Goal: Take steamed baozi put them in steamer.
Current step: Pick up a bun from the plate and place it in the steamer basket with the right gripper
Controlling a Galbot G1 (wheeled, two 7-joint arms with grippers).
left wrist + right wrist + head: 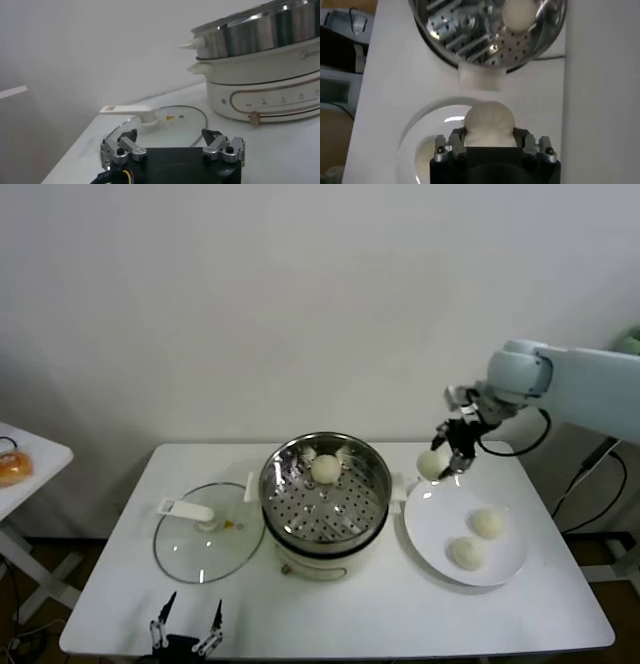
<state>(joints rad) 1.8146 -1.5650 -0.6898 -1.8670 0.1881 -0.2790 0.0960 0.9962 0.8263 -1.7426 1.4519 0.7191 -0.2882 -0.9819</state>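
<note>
Baozi are spread over three places on the white table (100,604). Going from the left: the left gripper (186,631) sits parked low at the table's near edge, its fingers spread apart with nothing between them, in front of the glass lid (205,546), which lies flat beside the cooker (its white handle points away from the pot in the left wrist view). None of the buns is near this gripper.

Next comes the steamer (372,502), a shiny perforated basket on its white base. One baozi in the steamer (325,468) rests on the holed floor toward the far side; the right wrist view shows the same bun (519,13) inside the rim.

Further right, the right gripper (450,460) hangs above the gap between the steamer and the white plate (508,566), over the plate's far edge. Its fingers are clamped on the held baozi (432,465), which bulges out between the pads (488,121), lifted clear of the plate.

On the plate itself lie two more baozi, one toward the far side (487,522) and one nearer (467,552), apart from each other and well below the right gripper.
</note>
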